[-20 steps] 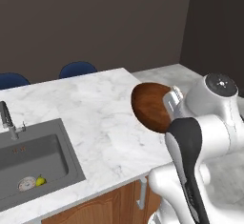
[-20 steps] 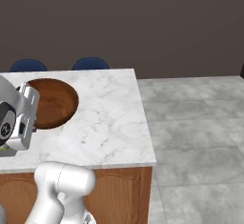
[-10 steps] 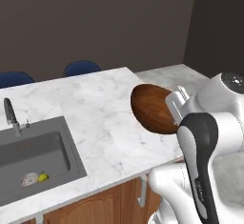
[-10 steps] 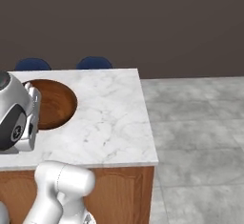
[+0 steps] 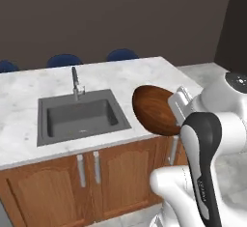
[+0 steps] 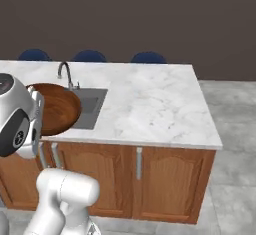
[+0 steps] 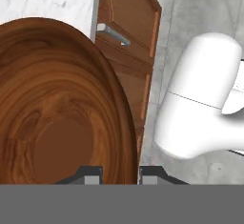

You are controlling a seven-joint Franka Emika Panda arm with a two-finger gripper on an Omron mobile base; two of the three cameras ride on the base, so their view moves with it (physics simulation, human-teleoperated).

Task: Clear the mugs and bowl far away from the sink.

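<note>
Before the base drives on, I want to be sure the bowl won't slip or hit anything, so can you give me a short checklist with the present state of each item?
1. gripper shut on the rim of the bowl: ok, a finger sits on each side of the rim in the hand view.
2. Bowl lifted off the counter: ok, it hangs tilted at the front edge.
3. Bowl well away from the sink: not ok, it is right beside it.
4. Bowl free of contents: ok, the glossy inside is bare.
5. Bowl clear of the faucet: cannot tell, they overlap in the right base view.
</note>
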